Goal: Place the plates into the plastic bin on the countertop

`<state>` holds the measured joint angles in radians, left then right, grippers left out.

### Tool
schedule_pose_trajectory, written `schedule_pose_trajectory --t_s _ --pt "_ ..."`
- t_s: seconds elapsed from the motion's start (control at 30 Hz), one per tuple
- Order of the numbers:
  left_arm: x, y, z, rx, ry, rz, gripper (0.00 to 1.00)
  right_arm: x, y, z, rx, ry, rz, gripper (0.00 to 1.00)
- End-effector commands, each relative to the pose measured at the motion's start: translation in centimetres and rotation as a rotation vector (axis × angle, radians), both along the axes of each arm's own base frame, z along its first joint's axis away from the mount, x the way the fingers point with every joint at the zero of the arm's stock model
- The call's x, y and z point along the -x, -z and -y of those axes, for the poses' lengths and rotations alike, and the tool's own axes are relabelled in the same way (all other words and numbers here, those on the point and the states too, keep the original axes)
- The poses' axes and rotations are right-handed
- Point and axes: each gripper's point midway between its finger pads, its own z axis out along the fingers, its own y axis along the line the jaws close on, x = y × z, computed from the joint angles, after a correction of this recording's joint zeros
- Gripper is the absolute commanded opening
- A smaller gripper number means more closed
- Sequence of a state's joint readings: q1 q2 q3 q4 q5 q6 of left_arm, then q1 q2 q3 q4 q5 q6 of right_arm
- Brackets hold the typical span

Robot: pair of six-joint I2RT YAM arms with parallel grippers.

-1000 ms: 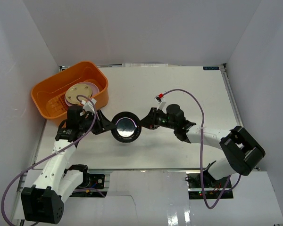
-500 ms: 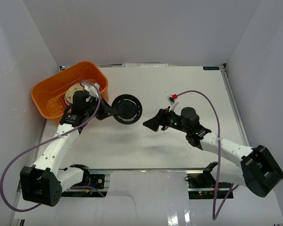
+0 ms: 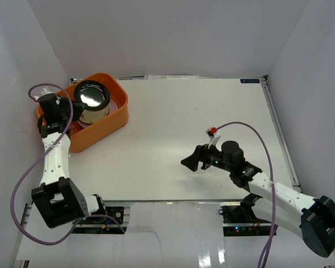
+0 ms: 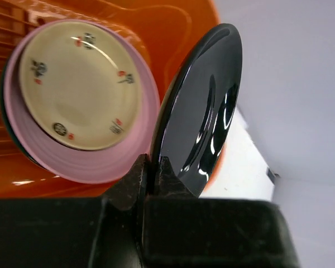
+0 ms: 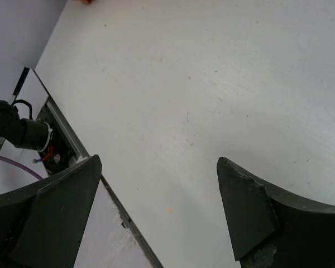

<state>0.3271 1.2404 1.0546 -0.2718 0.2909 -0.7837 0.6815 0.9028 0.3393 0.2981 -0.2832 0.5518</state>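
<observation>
Four plates to account for at the plastic bin (image 3: pixel 103 127). Grips the black plate (image 4: pixel 204 111) by its rim in the left claw (image 4: pixel 153 167), clenched thin on the edge, probably because a rim pinch is the only purchase a flat dish offers. Holds it mildly tilted, face up, above the bin's inside and just beside the stack lying there, not resting on anything as far as the wrist view tells. Looks like a slant chosen to let the dish slide down onto the stack rather than drop flat. Shows the pink plate (image 4: pixel 142 139) lying in the bin with the cream patterned plate (image 4: pixel 72 84) nested on top, smaller on larger, so likely steady enough to take one more. Has the right claw (image 5: pixel 156 167) spread wide and grasping nothing, over bare counter (image 5: pixel 212 72) well apart from the bin, off to its right and nearer side; likely parked there so as not to crowd the drop. Finds no other plate outside the bin in the overhead view. Calls next for loosening the pinch.
</observation>
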Motion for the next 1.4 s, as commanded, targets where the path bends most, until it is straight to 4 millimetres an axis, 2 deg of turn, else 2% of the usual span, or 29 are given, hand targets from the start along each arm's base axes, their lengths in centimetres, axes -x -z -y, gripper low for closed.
schedule_pose_trajectory --t_s 0.0,0.07,0.1,0.2,0.23,0.33,0.43,0.47,0.57,0.6,0.63,0.7,0.73,0.77,0.8,0.87,0.9,0.93,0.97,1.0,1.03,1.07,1.1,1.13,1.2,1.23,1.27,1.33,1.37 --pt "-1.2 1.7 -2.5 -0.069 -0.094 -0.076 0.00 -0.2 0.2 0.0 0.011 -0.014 0.027 0.90" --pt "-1.7 2.2 -3.6 -0.111 -0.121 -0.095 0.01 -0.1 0.2 -0.1 0.011 -0.018 0.025 0.89" --pt "-2.0 3.4 -4.3 -0.127 -0.138 -0.133 0.03 0.0 0.3 0.0 0.011 -0.020 0.025 0.89" --pt "-2.8 3.9 -5.7 -0.197 -0.153 -0.171 0.06 0.1 0.7 0.2 0.016 -0.015 0.021 0.89" --pt "-3.1 5.0 -6.1 -0.211 -0.151 -0.204 0.11 0.3 1.0 0.3 0.020 -0.013 0.018 0.89" --pt "-3.8 6.0 -6.4 -0.231 -0.122 -0.242 0.19 0.2 1.0 0.6 0.020 0.005 0.024 0.89" --pt "-3.9 6.8 -6.2 -0.224 -0.106 -0.260 0.40 -0.1 0.4 0.7 0.017 0.019 0.034 0.89" --pt "-3.8 6.8 -6.0 -0.221 -0.100 -0.260 0.53 -0.1 0.4 0.8 0.024 0.022 0.031 0.89" --pt "-3.6 6.5 -5.5 -0.208 -0.078 -0.247 0.74 -0.4 -0.2 0.8 0.024 0.033 0.044 0.89" --pt "-3.5 6.3 -5.4 -0.209 -0.078 -0.241 0.85 -0.4 -0.2 0.9 0.031 0.036 0.038 0.89" --pt "-3.3 5.9 -5.3 -0.208 -0.077 -0.234 0.91 -0.5 -0.3 0.9 0.034 0.039 0.040 0.89" --pt "-2.9 3.7 -4.7 -0.210 -0.066 -0.179 0.98 -0.7 -1.0 1.0 0.034 0.048 0.044 0.89" --pt "-2.8 2.8 -4.3 -0.206 -0.059 -0.153 0.98 -0.7 -1.2 1.0 0.035 0.052 0.046 0.90" --pt "-2.5 1.9 -3.7 -0.201 -0.048 -0.127 0.98 -1.0 -2.0 1.0 0.029 0.061 0.059 0.91" --pt "-1.9 -0.2 -3.3 -0.218 -0.047 -0.075 0.98 -1.0 -2.2 1.2 0.036 0.067 0.058 0.91" --pt "-1.0 -1.7 -2.0 -0.234 -0.028 -0.033 0.98 -1.4 -2.8 1.6 0.052 0.094 0.069 0.94" --pt "0.1 -3.7 -1.3 -0.254 -0.020 0.022 0.98 -1.8 -4.0 1.6 0.047 0.105 0.091 0.96" --pt "0.8 -4.5 -0.3 -0.266 0.003 0.048 0.98 -1.8 -4.0 2.0 0.077 0.115 0.085 0.90" --pt "1.5 -4.1 0.3 -0.271 0.020 0.051 0.98 -2.5 -4.3 2.6 0.109 0.151 0.111 0.90" --pt "2.9 -5.8 2.0 -0.283 0.062 0.116 0.97 -2.7 -5.4 3.1 0.133 0.167 0.123 0.90" --pt "3.7 -5.9 2.9 -0.285 0.089 0.137 0.96 -3.0 -6.0 3.6 0.150 0.193 0.143 0.90" --pt "4.5 -4.8 4.0 -0.281 0.127 0.130 0.98 -4.0 -6.8 4.6 0.187 0.251 0.187 0.90" --pt "5.2 -4.7 5.0 -0.287 0.160 0.145 0.98 -4.1 -7.9 5.1 0.194 0.267 0.223 0.90" --pt "6.6 -5.8 7.2 -0.294 0.234 0.207 0.98 -4.6 -10.1 5.6 0.187 0.301 0.264 0.90" --pt "8.2 -4.7 9.2 -0.313 0.332 0.226 0.98 -5.0 -12.1 7.5 0.224 0.381 0.309 0.90" --pt "9.4 -4.8 11.0 -0.306 0.418 0.256 0.98 -5.1 -14.5 8.2 0.201 0.418 0.346 0.90" --pt "11.0 -5.8 11.8 -0.321 0.457 0.314 0.98 -5.3 -15.6 9.1 0.201 0.466 0.367 0.90" --pt "13.3 -5.8 13.7 -0.329 0.576 0.372 0.98 -4.7 -18.7 10.5 0.153 0.516 0.437 0.90" --pt "15.0 -6.9 14.4 -0.351 0.597 0.432 0.98 -4.8 -19.7 11.5 0.141 0.566 0.455 0.90"
